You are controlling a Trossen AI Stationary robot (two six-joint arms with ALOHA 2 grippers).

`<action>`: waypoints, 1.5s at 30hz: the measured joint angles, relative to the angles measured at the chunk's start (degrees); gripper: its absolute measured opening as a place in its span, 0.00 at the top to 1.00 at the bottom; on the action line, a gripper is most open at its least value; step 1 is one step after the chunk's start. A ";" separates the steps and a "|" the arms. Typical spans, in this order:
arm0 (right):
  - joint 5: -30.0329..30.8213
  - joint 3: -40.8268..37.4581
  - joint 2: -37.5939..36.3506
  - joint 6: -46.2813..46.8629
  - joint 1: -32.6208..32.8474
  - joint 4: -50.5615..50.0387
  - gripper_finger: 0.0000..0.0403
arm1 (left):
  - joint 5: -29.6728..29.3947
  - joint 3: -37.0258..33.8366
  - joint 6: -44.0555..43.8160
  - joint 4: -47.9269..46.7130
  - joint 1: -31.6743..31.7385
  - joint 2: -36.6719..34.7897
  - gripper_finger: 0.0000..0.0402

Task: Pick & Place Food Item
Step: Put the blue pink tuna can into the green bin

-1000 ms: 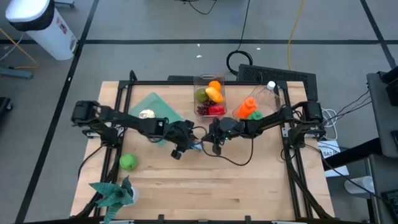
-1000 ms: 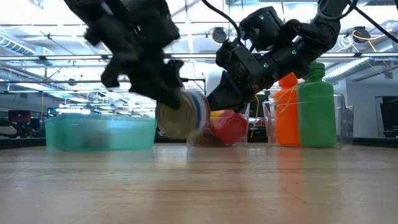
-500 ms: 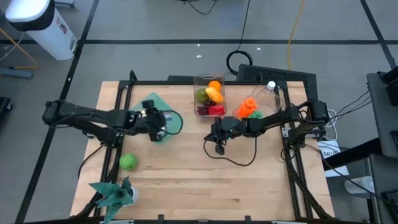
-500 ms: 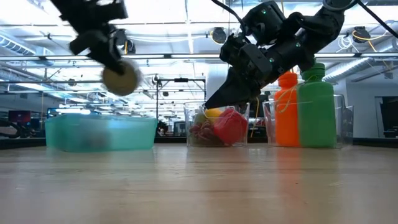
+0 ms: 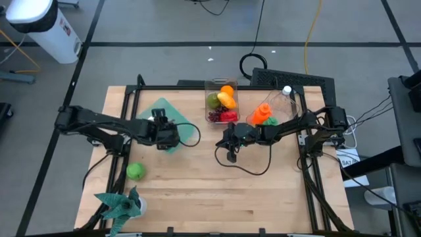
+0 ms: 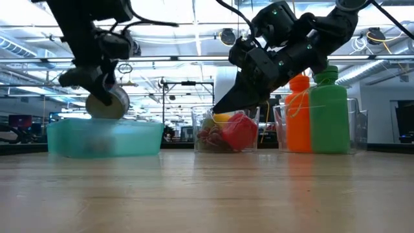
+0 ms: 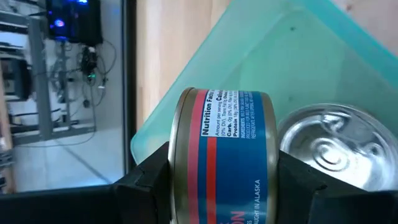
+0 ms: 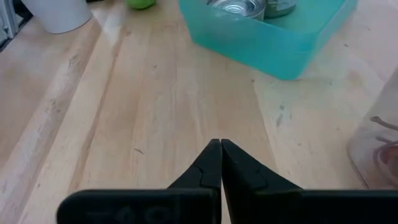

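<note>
The near half of the table (image 5: 217,197) is mostly bare wood, with only a green apple (image 5: 135,171) and a green leafy toy (image 5: 120,205) toward the near-left corner, so there is plenty of open room there and nothing to snag.

In the middle band, the left gripper (image 5: 166,135) has its jaws pinching a red-and-blue labelled can (image 7: 221,155) held on its side, hanging over the near-right part of the teal tray (image 6: 103,138). Another can (image 7: 326,152) already sits in the tray, just beside the held one in the left wrist view. The likeliest trouble, as I judge it, is a release from this height: the round can may roll, knock its neighbour, or catch the tray's rim (image 7: 149,140) and tip out onto the wood. Lowering closer and further inside the wall before letting go would help.

The right gripper (image 8: 220,152), jaws pressed together and empty, waits over bare wood right of centre, well apart from the tray. A cable (image 5: 247,168) loops below it; that could drag if the arm swings.

Farther back stand a clear bin of fruit (image 5: 222,102) and a second bin with orange and green bottles (image 5: 263,113), crowding the far edge near the right arm.
</note>
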 joint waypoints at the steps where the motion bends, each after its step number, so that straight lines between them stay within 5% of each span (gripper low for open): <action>1: 0.00 0.00 0.00 0.02 0.00 -0.09 1.00 | -0.31 0.00 0.02 -0.32 0.21 0.76 0.54; 20: -0.20 0.00 0.00 0.07 0.02 -0.60 1.00 | 6.73 0.09 -0.33 -3.32 -1.01 7.40 0.54; 31: -0.20 0.00 0.00 0.09 0.02 -0.58 1.00 | 12.62 -0.02 -4.64 -3.01 -1.07 7.52 0.21; 45: -0.22 0.00 0.00 0.09 0.04 -0.59 1.00 | 16.14 0.00 -7.26 -3.02 -2.69 7.50 0.48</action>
